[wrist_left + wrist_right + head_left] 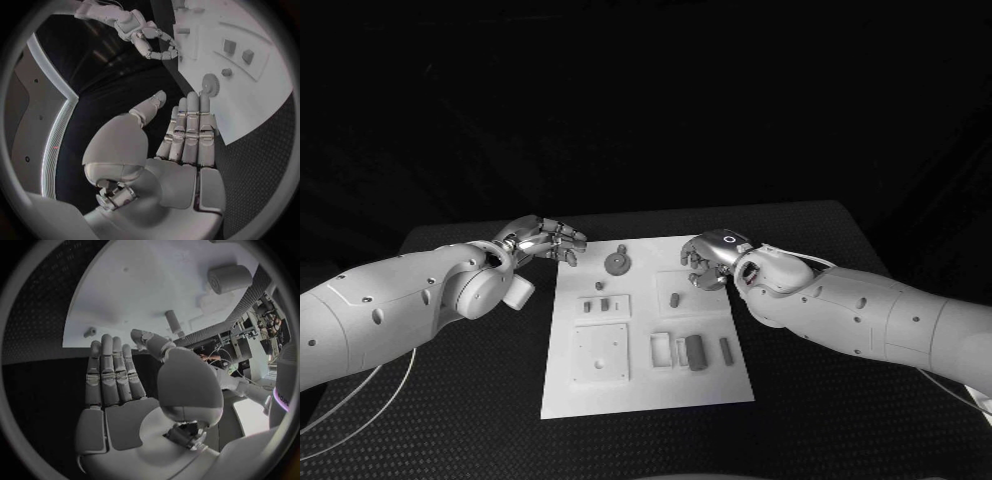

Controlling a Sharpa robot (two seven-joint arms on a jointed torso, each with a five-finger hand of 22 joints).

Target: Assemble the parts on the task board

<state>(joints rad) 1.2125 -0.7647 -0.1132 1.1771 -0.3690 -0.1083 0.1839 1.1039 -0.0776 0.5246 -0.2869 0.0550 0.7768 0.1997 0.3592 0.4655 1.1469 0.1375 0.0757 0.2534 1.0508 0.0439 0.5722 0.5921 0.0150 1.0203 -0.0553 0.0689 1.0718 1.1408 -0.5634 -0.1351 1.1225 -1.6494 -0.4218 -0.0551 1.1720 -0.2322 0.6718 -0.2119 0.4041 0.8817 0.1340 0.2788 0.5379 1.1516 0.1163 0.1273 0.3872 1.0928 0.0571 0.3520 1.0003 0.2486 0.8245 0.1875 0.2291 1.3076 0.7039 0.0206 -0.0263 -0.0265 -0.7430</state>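
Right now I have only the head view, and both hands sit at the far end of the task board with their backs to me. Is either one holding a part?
Observer: No. The left wrist view shows the left hand with a bare palm, its fingers straight and side by side.
Operator: And the right?
Observer: The right wrist view shows the right hand with a bare palm too, its fingers stretched out.
Operator: What is nearest the left fingertips?
Observer: The gear-shaped part, flat on the task board just past them. They do not touch.
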